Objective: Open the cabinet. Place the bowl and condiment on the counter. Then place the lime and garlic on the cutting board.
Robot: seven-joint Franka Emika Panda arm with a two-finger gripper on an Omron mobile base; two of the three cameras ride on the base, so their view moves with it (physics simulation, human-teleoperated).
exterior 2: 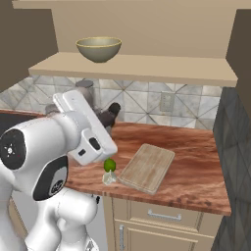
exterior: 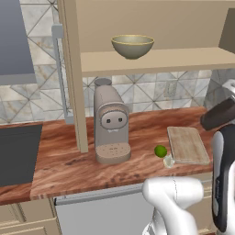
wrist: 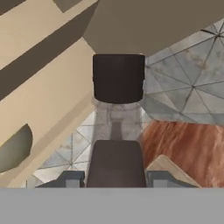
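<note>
The cabinet stands open, its door [exterior: 73, 69] swung out edge-on. On its shelf [exterior: 160, 62] sits the olive bowl [exterior: 132, 46] [exterior 2: 98, 48] [wrist: 15, 148]. My gripper [wrist: 116, 179] is shut on the dark condiment [exterior: 218, 114] [exterior 2: 110, 115] [wrist: 117, 162], holding it tilted in the air below the shelf and above the counter [exterior: 69, 165] [exterior 2: 196, 166]. The lime [exterior: 160, 151] [exterior 2: 110, 165] and the pale garlic [exterior: 169, 161] [exterior 2: 109, 178] lie on the counter at the left edge of the cutting board [exterior: 187, 144] [exterior 2: 147, 167].
A beige coffee machine [exterior: 110, 128] stands on the counter left of the board. A dark cooktop [exterior: 16, 151] and a grey hood [exterior: 13, 41] lie at the far left. Drawers [exterior 2: 162, 215] run below the counter. Another open door [exterior 2: 242, 49] hangs at the right.
</note>
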